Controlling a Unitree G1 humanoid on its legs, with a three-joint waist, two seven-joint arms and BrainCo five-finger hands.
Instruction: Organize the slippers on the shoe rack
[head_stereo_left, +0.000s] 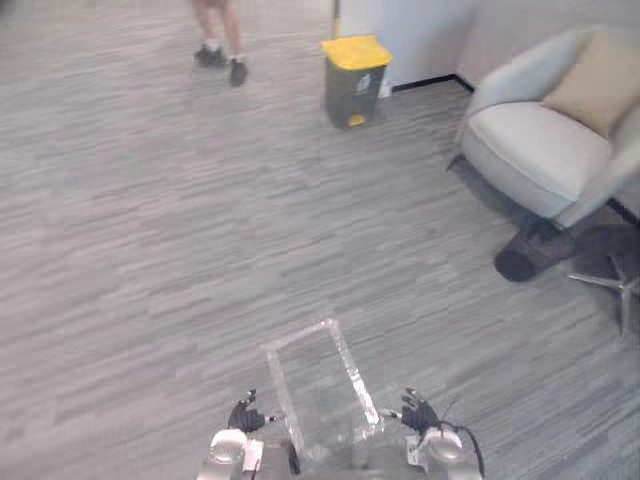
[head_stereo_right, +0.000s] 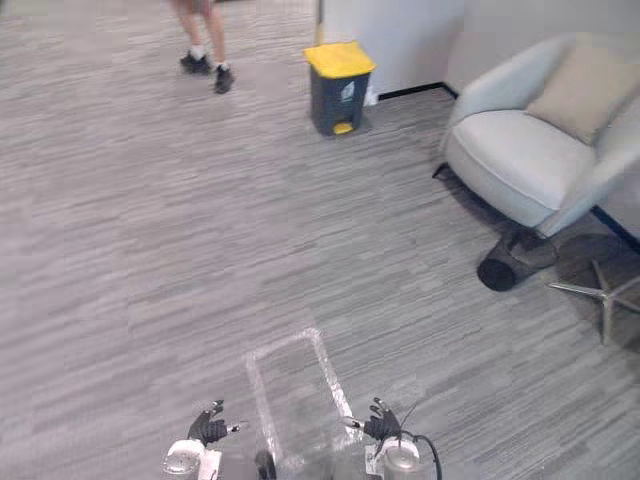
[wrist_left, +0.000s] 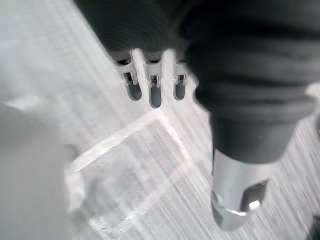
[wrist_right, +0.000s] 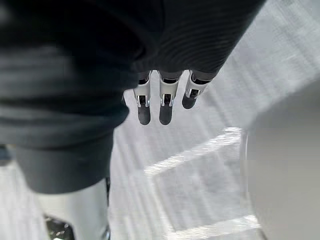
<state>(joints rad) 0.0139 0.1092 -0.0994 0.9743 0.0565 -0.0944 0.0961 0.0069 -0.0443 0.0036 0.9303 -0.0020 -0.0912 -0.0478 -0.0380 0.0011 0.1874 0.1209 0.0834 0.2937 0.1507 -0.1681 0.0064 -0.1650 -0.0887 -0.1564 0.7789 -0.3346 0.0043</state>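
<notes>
Up at eleven o'clock, a person's legs (head_stereo_left: 220, 40) in dark shoes on the grey floor (head_stereo_left: 150, 250). Down at seven, left hand (head_stereo_left: 245, 415) hanging low, fingers (wrist_left: 155, 95) straight and slightly apart, holding nothing. At six, between the hands, a clear rectangular outline (head_stereo_left: 357, 375). Up at twelve, yellow-lidded bin (head_stereo_left: 355, 80). At five, right hand (head_stereo_left: 418, 410), fingers (wrist_right: 166, 107) likewise straight and relaxed, empty. Out at three, a dark rounded shape (head_stereo_left: 530, 255); cannot tell whether a slipper. Just above it at two, pale armchair (head_stereo_left: 540, 150) with tan cushion (head_stereo_left: 600, 80).

Matt streaked floor (head_stereo_left: 150, 250) (cloth-covered armchair (head_stereo_left: 530, 150))
</notes>
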